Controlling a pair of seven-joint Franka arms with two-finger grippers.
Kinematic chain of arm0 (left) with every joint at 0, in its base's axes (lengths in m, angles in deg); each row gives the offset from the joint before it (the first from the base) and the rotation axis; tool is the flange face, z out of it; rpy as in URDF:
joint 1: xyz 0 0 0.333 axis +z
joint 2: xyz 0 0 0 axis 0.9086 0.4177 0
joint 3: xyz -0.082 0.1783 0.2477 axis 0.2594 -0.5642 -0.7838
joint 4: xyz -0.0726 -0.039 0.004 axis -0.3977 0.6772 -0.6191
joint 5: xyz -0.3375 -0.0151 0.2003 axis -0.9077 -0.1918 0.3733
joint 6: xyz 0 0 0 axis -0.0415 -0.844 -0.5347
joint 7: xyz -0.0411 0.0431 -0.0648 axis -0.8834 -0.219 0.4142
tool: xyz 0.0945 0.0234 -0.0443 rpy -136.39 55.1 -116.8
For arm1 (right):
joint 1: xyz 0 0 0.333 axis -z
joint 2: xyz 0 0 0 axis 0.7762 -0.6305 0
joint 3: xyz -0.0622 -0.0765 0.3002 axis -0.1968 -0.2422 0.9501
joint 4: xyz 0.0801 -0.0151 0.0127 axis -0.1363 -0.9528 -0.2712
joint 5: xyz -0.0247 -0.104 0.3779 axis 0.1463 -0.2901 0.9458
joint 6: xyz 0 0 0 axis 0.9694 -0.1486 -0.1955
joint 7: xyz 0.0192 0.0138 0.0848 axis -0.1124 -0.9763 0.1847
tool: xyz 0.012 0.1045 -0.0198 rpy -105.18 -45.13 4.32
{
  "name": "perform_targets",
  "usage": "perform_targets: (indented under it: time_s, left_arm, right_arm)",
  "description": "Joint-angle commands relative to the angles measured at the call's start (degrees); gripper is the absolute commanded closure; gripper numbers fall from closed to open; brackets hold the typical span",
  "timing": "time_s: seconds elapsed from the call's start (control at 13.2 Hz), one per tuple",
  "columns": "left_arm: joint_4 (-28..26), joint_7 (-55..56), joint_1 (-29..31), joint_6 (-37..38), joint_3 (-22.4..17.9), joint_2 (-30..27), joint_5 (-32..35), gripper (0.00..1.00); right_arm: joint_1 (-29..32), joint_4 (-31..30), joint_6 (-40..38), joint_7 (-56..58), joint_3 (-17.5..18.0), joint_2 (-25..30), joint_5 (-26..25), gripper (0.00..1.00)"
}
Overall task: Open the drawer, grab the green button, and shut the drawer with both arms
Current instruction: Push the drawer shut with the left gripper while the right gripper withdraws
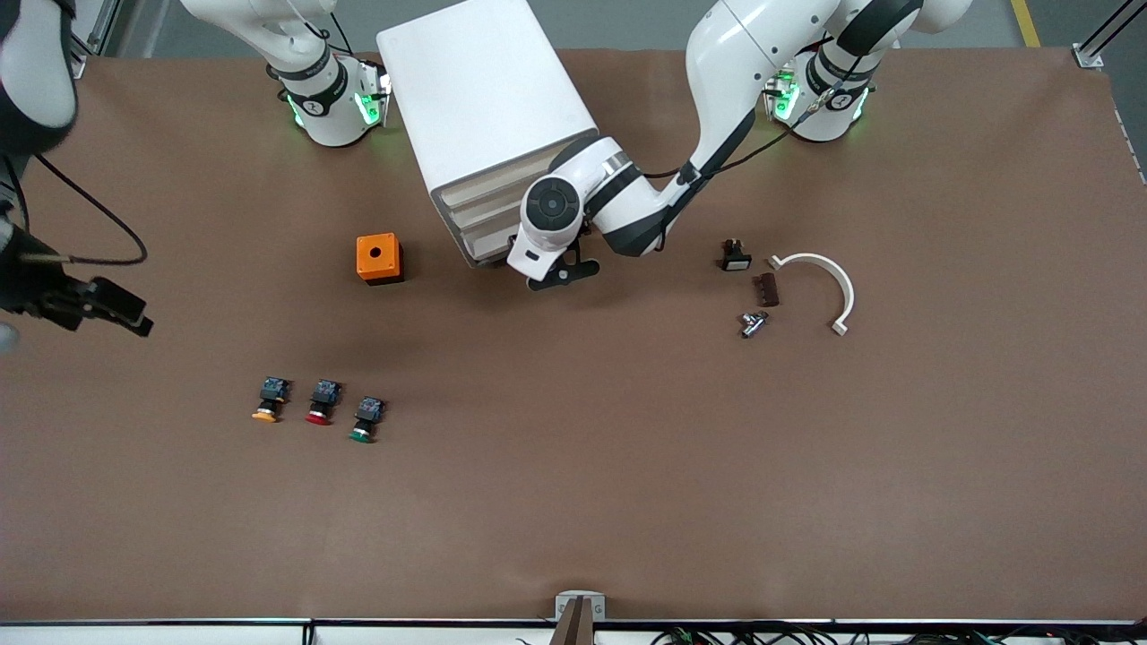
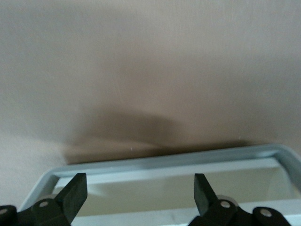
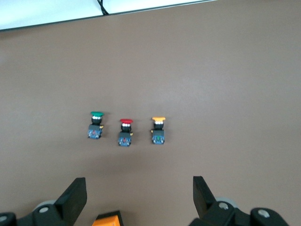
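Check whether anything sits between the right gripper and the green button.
Nothing visible does. The right gripper hangs open over bare table toward the right arm's end, and the green button lies uncovered on the mat. Its only neighbours, the red button and orange button, lie beside it in a row.

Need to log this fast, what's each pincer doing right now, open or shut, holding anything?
Left pincer: open, empty, at the cabinet's bottom drawer.
Right pincer: open, empty, moving above the table.
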Motion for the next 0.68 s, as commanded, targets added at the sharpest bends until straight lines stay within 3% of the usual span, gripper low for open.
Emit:
perform_targets:
  time_s: [0.0, 0.3, 0.6]
  left_arm:
    - [-0.4, 1.6, -1.3, 0.4, 0.1, 0.3, -1.9, 0.00]
    - [-0.1, 1.8, -0.6, 0.4, -0.1, -0.2, -3.0, 0.00]
    - [0.3, 0.9, 9.2, 4.7, -0.5, -6.8, -1.5, 0.00]
  right_arm:
    - [1.4, -2.2, -2.3, 0.0, 0.3, 4.7, -0.9, 0.00]
    - [3.1, -1.8, -7.1, 0.1, 0.8, 7.2, -1.0, 0.00]
    - [3.1, -0.5, -8.9, 0.2, 1.4, 7.0, -1.9, 0.00]
